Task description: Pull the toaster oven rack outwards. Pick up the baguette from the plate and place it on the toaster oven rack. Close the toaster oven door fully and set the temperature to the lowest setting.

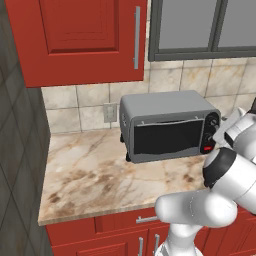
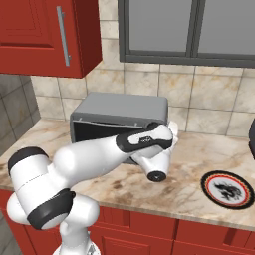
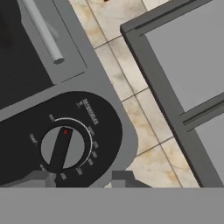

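Grey toaster oven [image 1: 167,125] stands with its door [image 1: 167,137] shut, gripper [image 3: 83,178] at the temperature knob [image 3: 62,148]. Fingers seemingly apart, gripping nothing; next, check the lowest setting.

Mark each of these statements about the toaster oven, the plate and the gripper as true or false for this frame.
1. The toaster oven door is shut. True.
2. The baguette lies on the plate. False: the plate holds no bread.
3. The gripper is clamped on the temperature knob. False: in the hand view its fingertips stand just off the knob, with the jaws apart.
4. The toaster oven stands on the marble counter below a red wall cabinet. True.
5. The knob's red mark shows in the hand view. True.
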You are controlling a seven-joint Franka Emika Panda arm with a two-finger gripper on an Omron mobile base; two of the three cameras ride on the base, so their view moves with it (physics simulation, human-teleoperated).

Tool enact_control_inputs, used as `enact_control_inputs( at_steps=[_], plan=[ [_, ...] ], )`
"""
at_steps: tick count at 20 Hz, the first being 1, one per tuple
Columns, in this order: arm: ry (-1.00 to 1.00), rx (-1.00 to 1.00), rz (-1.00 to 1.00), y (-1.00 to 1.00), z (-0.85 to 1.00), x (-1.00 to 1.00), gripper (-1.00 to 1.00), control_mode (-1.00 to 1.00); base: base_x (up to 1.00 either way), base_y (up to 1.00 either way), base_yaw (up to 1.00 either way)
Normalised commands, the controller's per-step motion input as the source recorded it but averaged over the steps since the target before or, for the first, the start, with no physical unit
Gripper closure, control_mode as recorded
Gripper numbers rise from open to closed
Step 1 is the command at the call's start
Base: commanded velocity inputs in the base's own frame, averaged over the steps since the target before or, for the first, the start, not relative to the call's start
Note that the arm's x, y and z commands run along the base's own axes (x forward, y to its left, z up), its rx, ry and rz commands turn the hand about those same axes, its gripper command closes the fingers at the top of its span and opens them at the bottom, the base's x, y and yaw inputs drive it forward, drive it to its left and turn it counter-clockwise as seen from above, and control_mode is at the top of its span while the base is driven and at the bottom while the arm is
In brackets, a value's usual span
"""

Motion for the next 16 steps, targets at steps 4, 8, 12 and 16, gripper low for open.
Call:
enact_control_inputs(
  at_steps=[4,8,12,16],
  plan=[
    [-0.11,0.00,0.00,-0.07,0.99,0.00,1.00,-1.00,0.00,0.00,0.00],
    [-0.11,0.03,0.00,-0.01,1.00,-0.06,1.00,-1.00,0.00,0.00,0.00],
    [-0.09,0.05,0.00,-0.10,1.00,-0.21,1.00,-1.00,0.00,0.00,0.00],
    [-0.02,0.05,0.03,-0.05,0.92,-0.28,1.00,-1.00,0.00,0.00,0.00]
  ],
)
